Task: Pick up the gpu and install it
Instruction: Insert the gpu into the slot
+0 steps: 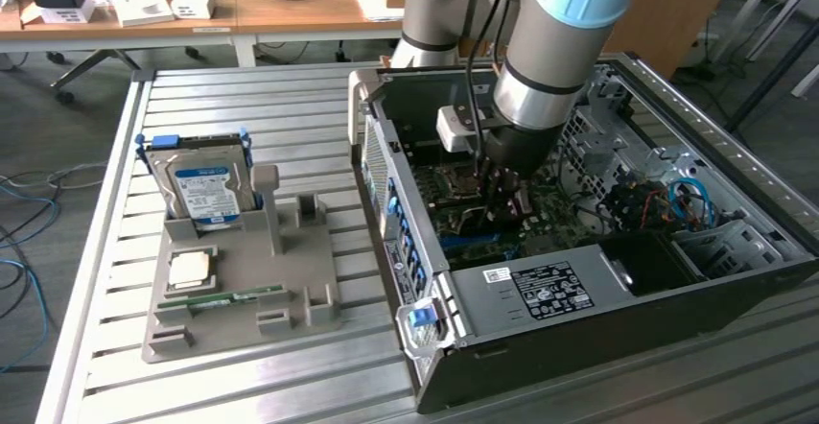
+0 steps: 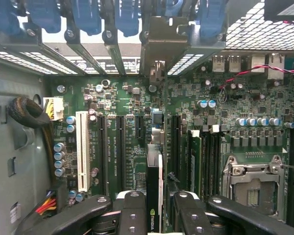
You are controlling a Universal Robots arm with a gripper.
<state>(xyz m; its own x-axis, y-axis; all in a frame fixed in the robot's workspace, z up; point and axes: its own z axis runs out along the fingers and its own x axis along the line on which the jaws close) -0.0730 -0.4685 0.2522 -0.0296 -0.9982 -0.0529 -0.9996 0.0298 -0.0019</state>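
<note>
The gripper (image 2: 157, 213) has its fingers (image 2: 133, 215) partly closed, clamped on the gpu (image 2: 153, 188). The gpu is a thin dark card seen edge-on, with a pale strip along one side and a green logo near the grip. It stands upright over the motherboard (image 2: 112, 142) slots inside the open computer case (image 1: 601, 290), which sits at 3 o'clock from the grey holder (image 1: 244, 290) on the table (image 1: 256, 98).

Black gpu (image 2: 153, 196), green motherboard (image 2: 136, 161), blue slot latches (image 2: 88, 14), blue-white drive label (image 1: 205, 192).
</note>
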